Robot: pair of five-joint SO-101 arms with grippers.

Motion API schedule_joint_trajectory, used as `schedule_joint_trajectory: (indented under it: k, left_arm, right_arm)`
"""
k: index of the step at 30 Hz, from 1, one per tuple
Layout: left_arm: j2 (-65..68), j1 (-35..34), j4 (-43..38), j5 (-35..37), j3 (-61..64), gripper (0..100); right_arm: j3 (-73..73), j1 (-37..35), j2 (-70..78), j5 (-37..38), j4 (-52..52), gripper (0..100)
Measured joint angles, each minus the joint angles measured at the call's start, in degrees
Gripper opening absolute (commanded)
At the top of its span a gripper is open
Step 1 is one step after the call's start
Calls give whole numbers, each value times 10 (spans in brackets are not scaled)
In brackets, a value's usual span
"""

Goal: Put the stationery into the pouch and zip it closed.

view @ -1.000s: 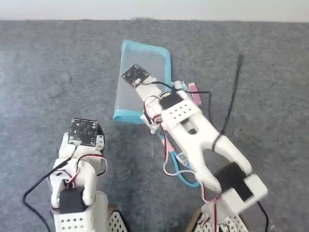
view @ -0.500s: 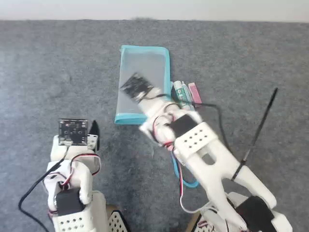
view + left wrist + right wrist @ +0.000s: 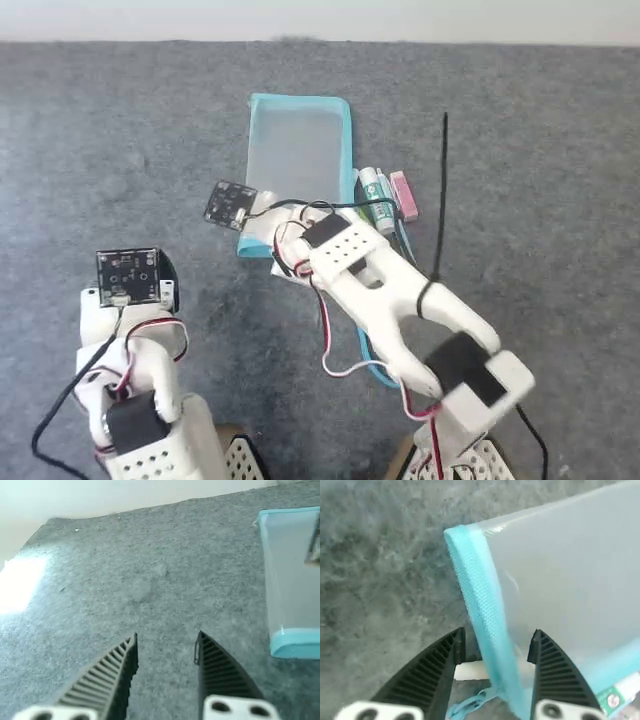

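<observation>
Right arm is stretched over the near end of the pouch (image 3: 298, 150). The right gripper (image 3: 498, 631) is partly open with the turquoise edge between its jaws, not pinched. The left arm sits back and the left gripper (image 3: 167, 637) gapes over grey carpet (image 3: 120, 130), holding nothing. Count: one pouch lying flat, at least three stationery bits just beside its long side, a green-and-white tube (image 3: 378, 198), a slim pale blue-and-white piece and a pink block (image 3: 404, 195).
</observation>
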Motion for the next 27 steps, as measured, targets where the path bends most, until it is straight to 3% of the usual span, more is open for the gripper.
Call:
schedule_joint_trajectory:
  k: [4,9,13,18,27]
  left_arm:
    - [0,23,16,0,0,181]
    - [0,27,18,0,0,181]
    - [0,27,18,0,0,181]
    - [0,26,18,0,0,181]
    - [0,27,19,0,0,179]
  right_arm:
    - [-40,2,40,75,0,210]
    - [-85,11,79,111,0,209]
    - [-105,19,96,120,0,186]
    - [-111,20,103,122,0,1]
    - [-119,24,103,120,-3,7]
